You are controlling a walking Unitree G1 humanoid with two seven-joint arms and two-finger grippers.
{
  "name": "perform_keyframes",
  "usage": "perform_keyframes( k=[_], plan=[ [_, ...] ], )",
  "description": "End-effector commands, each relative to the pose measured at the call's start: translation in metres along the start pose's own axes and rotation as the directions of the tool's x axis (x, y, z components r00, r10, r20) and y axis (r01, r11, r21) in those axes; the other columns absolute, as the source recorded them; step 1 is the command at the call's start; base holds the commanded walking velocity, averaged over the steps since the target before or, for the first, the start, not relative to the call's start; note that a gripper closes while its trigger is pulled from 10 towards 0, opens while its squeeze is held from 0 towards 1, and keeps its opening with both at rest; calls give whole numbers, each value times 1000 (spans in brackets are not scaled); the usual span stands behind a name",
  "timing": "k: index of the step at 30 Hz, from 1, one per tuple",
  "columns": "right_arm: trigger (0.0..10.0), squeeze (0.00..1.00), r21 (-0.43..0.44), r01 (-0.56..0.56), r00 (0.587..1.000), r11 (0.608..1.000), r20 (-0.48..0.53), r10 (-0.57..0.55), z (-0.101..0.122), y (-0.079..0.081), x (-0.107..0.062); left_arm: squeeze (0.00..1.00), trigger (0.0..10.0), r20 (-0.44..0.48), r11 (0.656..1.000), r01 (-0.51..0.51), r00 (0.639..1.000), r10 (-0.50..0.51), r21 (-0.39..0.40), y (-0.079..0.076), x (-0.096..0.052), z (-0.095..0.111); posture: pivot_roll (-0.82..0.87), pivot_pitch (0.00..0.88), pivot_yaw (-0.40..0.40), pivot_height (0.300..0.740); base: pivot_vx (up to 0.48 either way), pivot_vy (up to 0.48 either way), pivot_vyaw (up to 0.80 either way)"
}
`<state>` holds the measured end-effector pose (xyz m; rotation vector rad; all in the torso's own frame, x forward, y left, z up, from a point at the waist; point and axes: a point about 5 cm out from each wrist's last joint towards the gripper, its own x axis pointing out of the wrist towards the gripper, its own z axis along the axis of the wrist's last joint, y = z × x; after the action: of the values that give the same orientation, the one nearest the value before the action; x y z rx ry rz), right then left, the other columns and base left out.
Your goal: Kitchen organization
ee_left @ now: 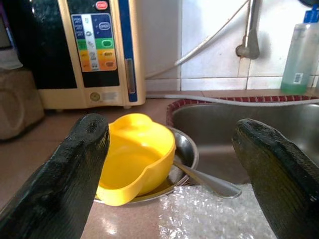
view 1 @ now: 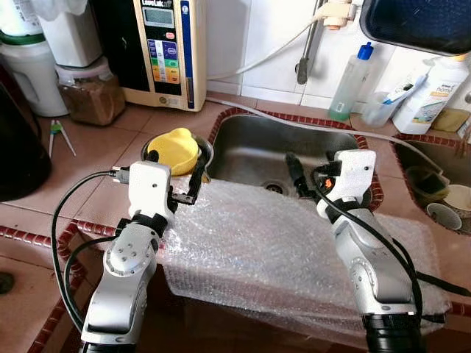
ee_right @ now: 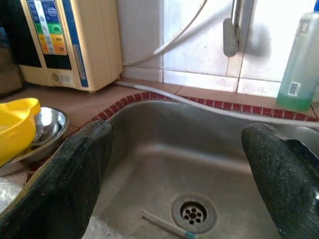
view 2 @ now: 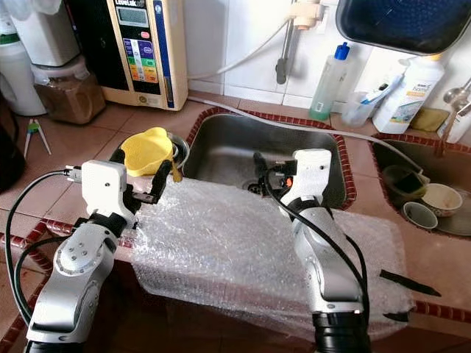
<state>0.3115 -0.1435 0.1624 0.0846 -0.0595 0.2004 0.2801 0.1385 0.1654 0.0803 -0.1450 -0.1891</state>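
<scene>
A yellow plastic cup (view 1: 174, 149) lies tilted in a steel bowl (ee_left: 183, 149) with a spoon (ee_left: 209, 181), on the counter left of the steel sink (view 1: 250, 147). My left gripper (view 1: 176, 159) stands open just in front of the cup, its fingers (ee_left: 75, 179) short of it and not touching. A sheet of bubble wrap (view 1: 257, 235) covers the counter's front edge under both arms. My right gripper (view 1: 309, 165) hangs open over the sink's near rim, above the drain (ee_right: 193, 213), holding nothing.
A beige water purifier (view 1: 165, 51) and a jar of brown grains (view 1: 90, 92) stand at the back left. A soap bottle (view 1: 352, 81) and white bottle (view 1: 434, 92) stand behind the sink. A second basin (view 1: 441, 213) at right holds cups. A thin stick (ee_right: 162, 225) lies by the drain.
</scene>
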Motion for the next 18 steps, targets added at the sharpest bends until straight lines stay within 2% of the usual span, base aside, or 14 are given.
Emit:
perform_keyframes(
  k=[1, 5, 6, 8, 14, 15, 17, 18],
  plan=[
    [10000, 0, -8, 52, 999, 999, -15, -52, 3, -8, -1, 0, 10000, 17, 1000, 9, 1000, -8, -12, -2, 2, 6, -30, 28, -50, 740, 0, 0, 0],
    [10000, 0, -7, 75, 997, 997, -16, -75, 7, -11, 2, 0, 10000, 7, 999, 34, 999, -34, -34, -6, 2, 4, -33, 29, -48, 740, 0, 0, 0],
    [10000, 0, -17, 47, 999, 999, 1, -47, 10, -8, 3, 0, 10000, 10, 998, 47, 999, -47, -42, -7, 3, 4, -32, 27, -48, 740, 0, 0, 0],
    [10000, 0, 23, 9, 1000, 1000, 5, -10, 12, -4, 3, 0, 10000, 11, 998, 42, 999, -41, -40, -7, 4, 5, -32, 25, -48, 740, 0, 0, 0],
    [10000, 0, -59, -24, 999, 998, 25, 25, 13, 6, 2, 0, 10000, 17, 998, 30, 999, -29, -58, -5, 4, 6, -29, 23, -53, 740, 0, 0, 0],
    [10000, 0, -46, -29, 1000, 998, -3, 29, 10, 7, 2, 0, 10000, 17, 998, 30, 999, -29, -63, -6, 3, 5, -29, 22, -53, 740, 0, 0, 0],
    [10000, 0, 58, -113, 992, 992, -41, 116, 7, 13, -1, 0, 10000, 16, 997, 34, 999, -33, -69, -6, 3, 5, -29, 19, -54, 740, 0, 0, 0],
    [10000, 0, 64, -123, 992, 990, -35, 125, 7, 14, -1, 0, 10000, 18, 997, 41, 999, -40, -72, -6, 3, 5, -29, 19, -55, 740, 0, 0, 0]
  ],
)
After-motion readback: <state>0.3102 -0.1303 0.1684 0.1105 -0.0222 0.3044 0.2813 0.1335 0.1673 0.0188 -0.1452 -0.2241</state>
